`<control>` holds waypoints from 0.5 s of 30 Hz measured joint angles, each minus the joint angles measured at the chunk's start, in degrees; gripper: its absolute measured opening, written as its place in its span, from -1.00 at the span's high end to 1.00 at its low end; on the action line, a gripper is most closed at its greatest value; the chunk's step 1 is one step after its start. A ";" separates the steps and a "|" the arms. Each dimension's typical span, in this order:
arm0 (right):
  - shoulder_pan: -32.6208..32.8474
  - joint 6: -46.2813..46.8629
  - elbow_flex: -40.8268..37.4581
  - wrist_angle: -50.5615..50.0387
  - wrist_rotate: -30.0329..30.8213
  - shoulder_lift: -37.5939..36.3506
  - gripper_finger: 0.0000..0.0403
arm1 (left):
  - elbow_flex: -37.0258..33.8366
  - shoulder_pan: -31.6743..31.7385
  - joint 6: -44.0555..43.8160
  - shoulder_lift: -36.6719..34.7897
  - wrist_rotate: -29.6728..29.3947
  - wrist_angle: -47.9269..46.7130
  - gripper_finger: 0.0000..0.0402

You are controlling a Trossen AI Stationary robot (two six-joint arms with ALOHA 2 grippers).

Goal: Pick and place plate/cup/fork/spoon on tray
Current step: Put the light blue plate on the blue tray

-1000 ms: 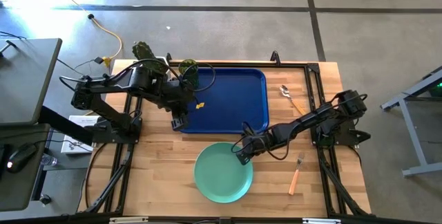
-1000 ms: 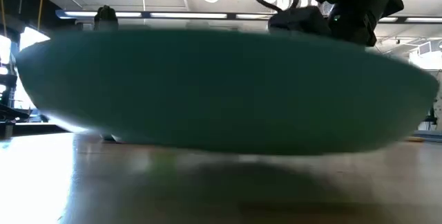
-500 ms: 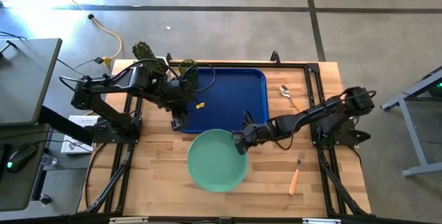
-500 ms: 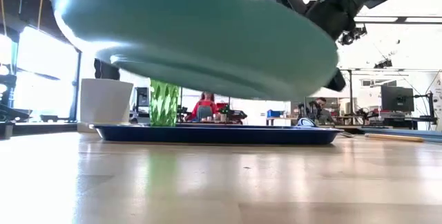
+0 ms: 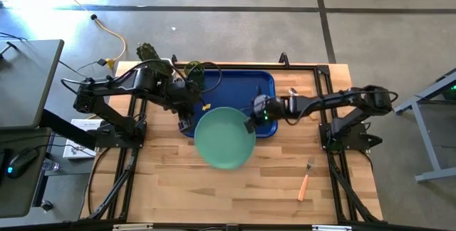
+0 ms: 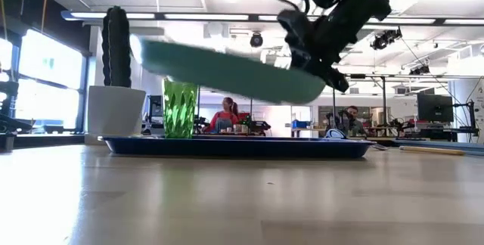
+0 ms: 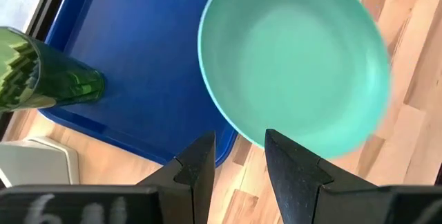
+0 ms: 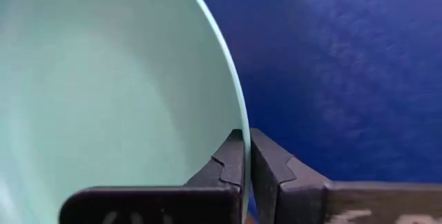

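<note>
The mint-green plate (image 5: 225,138) hangs in the air over the near edge of the dark blue tray (image 5: 235,88), held at its right rim by my right gripper (image 5: 251,120). In the low view the plate (image 6: 227,71) is tilted and well above the tray (image 6: 234,147). The green cup (image 5: 194,74) stands upright on the tray's far left corner. My left gripper (image 7: 238,162) is open and empty at the tray's near left corner, beside the plate. The fork (image 5: 306,180) lies on the table at the near right. The spoon (image 5: 292,92) lies right of the tray, partly under my right arm. My right gripper pinches the plate's rim (image 8: 238,124) on its right side, with one finger (image 8: 228,158) on the inner face and one (image 8: 273,169) on the underside. The fingers come slanting down from the table's right. The plate is lifted clear and tilted.
A white pot with a cactus (image 5: 146,53) stands off the tray's far left corner. Bare wooden table (image 5: 242,195) lies near of the tray. People sit in the room beyond the table (image 6: 223,116).
My right gripper has risen and gone toward the table's far edge and the tray, carrying the plate. The plate has been lifted off the near part of the table and now hangs tilted over the tray's near edge.
</note>
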 joint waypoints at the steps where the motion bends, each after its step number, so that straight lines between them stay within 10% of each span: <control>1: -1.34 -1.32 0.00 -0.31 -0.77 0.02 1.00 | 0.00 0.15 -0.21 0.00 0.00 0.02 0.43; 15: -16.87 -15.22 3.14 -3.84 -9.90 0.21 1.00 | 0.00 5.67 -0.34 0.00 -2.16 2.37 0.43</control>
